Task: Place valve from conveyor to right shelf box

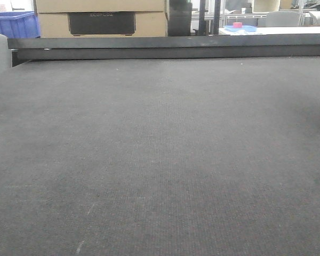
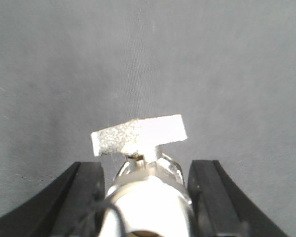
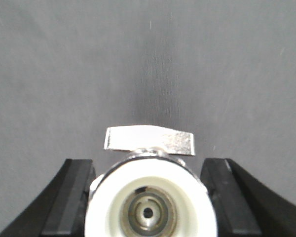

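The conveyor, a wide dark woven belt ending at a black rail, fills the front view, and no valve lies on it there. No shelf box shows. The right claw pinches the right valve by its body, with the white port facing the camera. The left claw grips the left valve likewise, probably so the levers stay clear of the fingers.

- Left black two-fingered gripper: jaws were closed on a chrome metal valve, one either side.
- Right black two-fingered gripper: jaws were closed likewise on a white-ended chrome valve.
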`<state>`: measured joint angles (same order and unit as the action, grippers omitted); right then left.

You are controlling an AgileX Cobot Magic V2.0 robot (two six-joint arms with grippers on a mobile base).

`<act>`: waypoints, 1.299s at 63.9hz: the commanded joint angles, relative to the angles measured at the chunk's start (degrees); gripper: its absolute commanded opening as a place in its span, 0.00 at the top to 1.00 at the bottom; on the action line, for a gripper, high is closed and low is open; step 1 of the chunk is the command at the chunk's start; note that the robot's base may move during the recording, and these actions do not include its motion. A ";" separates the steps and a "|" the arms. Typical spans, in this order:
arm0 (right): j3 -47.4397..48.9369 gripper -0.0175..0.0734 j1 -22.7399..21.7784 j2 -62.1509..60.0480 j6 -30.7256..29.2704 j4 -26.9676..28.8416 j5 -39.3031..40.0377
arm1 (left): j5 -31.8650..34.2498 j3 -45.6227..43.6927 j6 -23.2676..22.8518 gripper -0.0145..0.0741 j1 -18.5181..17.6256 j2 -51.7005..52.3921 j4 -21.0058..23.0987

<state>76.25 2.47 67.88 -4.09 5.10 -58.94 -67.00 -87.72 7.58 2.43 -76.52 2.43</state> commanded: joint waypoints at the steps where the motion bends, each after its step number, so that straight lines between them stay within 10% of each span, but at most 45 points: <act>1: 4.00 0.98 -0.04 -1.10 -0.36 -0.03 0.50 | 1.19 -0.53 -0.70 0.96 -0.36 4.25 0.13; 68: 10.34 0.99 -0.04 -1.10 -0.36 2.44 -0.59 | 4.74 -0.53 -0.70 0.96 -0.36 9.56 -0.09; 83: 10.34 0.99 -0.04 -1.10 -0.36 2.44 6.17 | 14.67 -0.53 -0.70 0.96 -0.36 9.56 -0.09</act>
<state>85.64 2.47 67.65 -4.09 7.52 -59.11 -58.51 -87.72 7.33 2.43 -67.50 2.21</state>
